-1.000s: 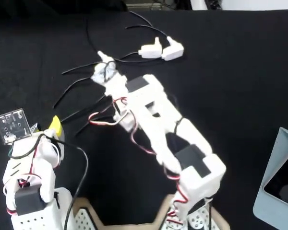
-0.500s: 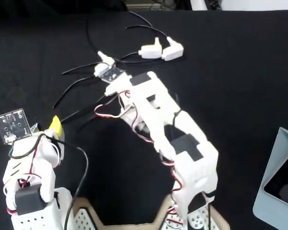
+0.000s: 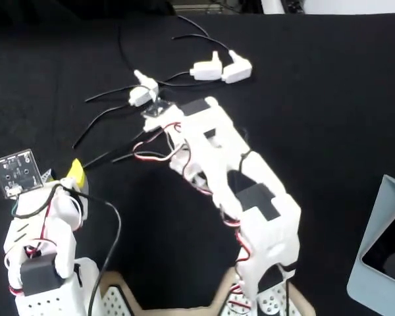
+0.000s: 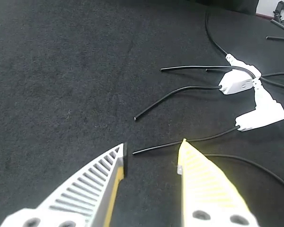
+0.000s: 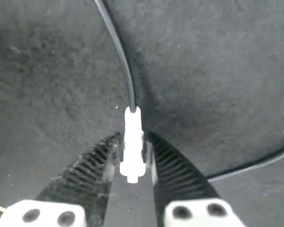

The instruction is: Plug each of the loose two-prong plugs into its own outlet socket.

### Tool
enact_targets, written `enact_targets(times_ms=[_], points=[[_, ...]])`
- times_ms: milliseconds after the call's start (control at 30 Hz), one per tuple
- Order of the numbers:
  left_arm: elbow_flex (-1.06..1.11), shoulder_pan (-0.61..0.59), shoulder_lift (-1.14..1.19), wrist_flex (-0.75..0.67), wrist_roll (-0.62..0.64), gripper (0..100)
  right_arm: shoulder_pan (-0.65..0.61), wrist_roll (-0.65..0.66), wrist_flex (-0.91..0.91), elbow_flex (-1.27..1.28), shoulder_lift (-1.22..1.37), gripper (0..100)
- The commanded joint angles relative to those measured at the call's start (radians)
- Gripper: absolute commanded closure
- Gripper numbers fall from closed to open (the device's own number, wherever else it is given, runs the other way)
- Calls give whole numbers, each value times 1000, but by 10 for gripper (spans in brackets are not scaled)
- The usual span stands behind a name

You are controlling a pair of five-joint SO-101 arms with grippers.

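The right arm has been drawn back a little, a white plug (image 5: pixel 132 151) pinched in the right gripper (image 5: pixel 132 137) near the white pair (image 3: pixel 221 68) — the left gripper (image 4: pixel 152 144) spread, far off — so most plugging is judged still undone.

Black-clothed table (image 3: pixel 329 99) carries white plugs (image 3: pixel 207 69), loose black cables (image 4: pixel 199 87), perhaps a tablet (image 3: pixel 380 240).

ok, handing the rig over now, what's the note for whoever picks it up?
Left gripper: open, empty, parked near its base.
Right gripper: shut on a white plug, mid-table.
A black cable lies loose just beside it; two white connectors lie touching at the far side, can't tell if mated.
Done: one plug gripped.
Left: seat it in its socket, then the rest.
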Motion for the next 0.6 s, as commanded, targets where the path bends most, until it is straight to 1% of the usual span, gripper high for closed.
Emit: enact_targets(times_ms=[0, 133, 400, 500, 567], points=[[-7, -5, -5, -20, 0, 809, 8, 8, 29, -48, -4, 921], [-7, -5, -5, -20, 0, 809, 11, 8, 35, -44, -1, 921], [-7, -5, -5, -20, 0, 809, 9, 2, 63, -51, 87, 923], [-7, -5, -5, -20, 0, 809, 11, 2, 61, -51, 71, 990], [-7, -5, -5, -20, 0, 809, 12, 2, 63, -51, 47, 985]])
